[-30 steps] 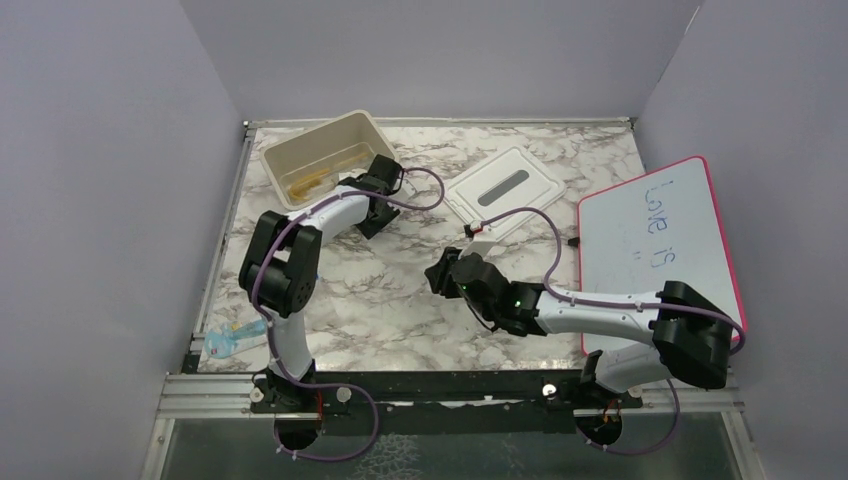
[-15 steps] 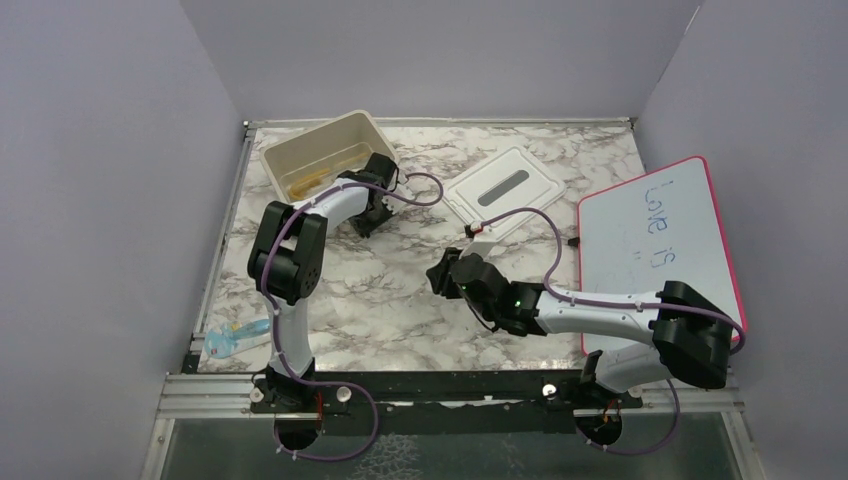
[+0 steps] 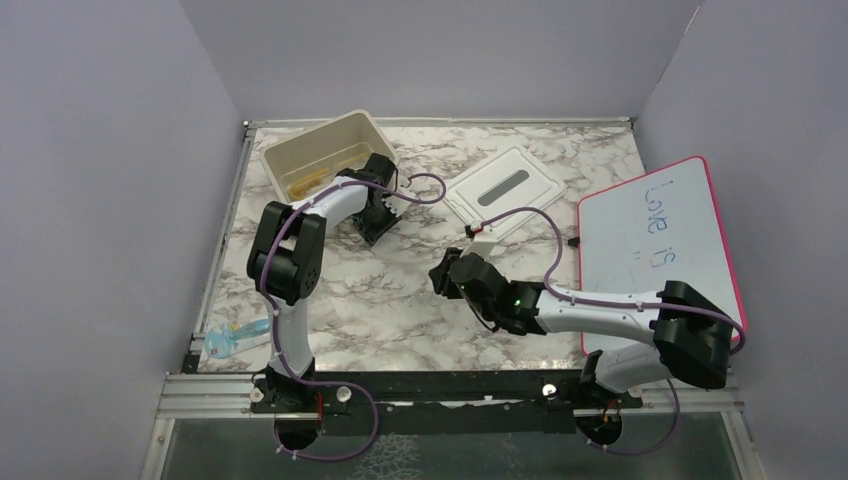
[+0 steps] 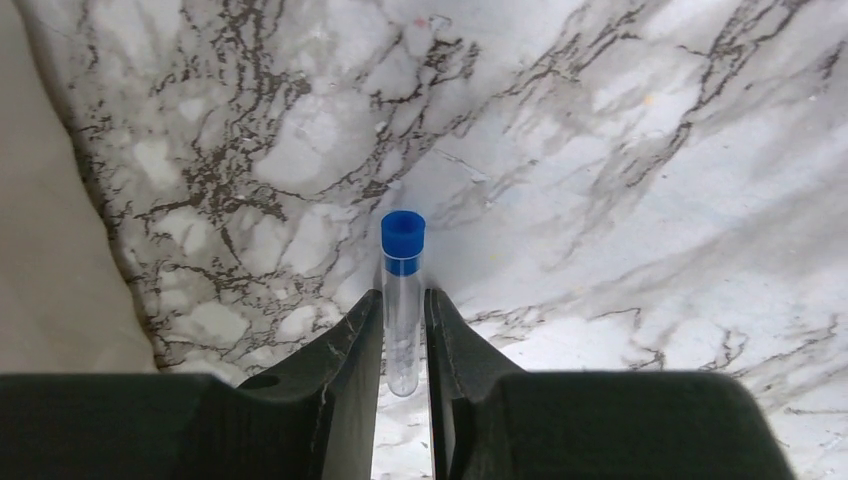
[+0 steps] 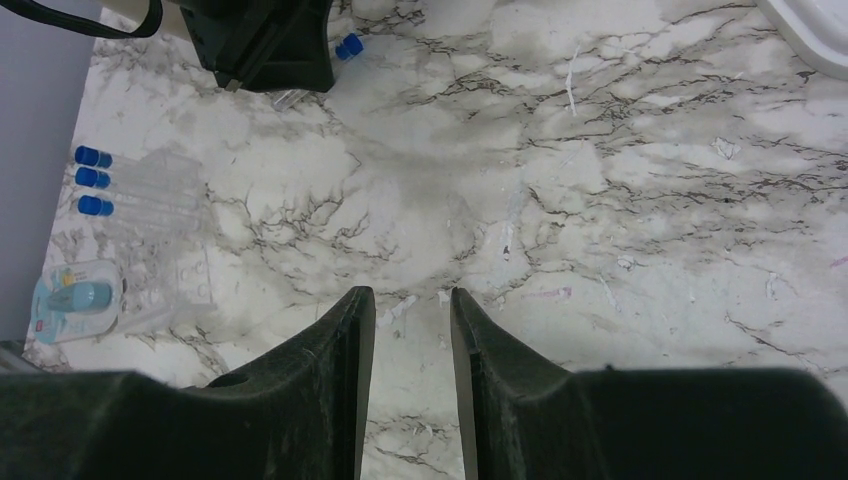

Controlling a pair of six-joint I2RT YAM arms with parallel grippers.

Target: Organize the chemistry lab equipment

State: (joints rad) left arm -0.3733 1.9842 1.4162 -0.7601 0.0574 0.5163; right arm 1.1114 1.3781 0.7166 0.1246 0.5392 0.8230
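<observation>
Beyond 3 tubes (image 5: 95, 181) — left tool (image 4: 403, 296) grips 1 tube (image 4: 402, 285).

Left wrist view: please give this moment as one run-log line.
left gripper: shut on blue-capped test tube, beside beige bin | right gripper: open, empty

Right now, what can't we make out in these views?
- Left wrist: whether test tube in left claw is lifted or resting; view gives no height.
- Top view: that tube hidden under the left arm.
- Top view: bin contents too small; only amber shows.
- Right wrist: blue packet label too small to read.
</observation>
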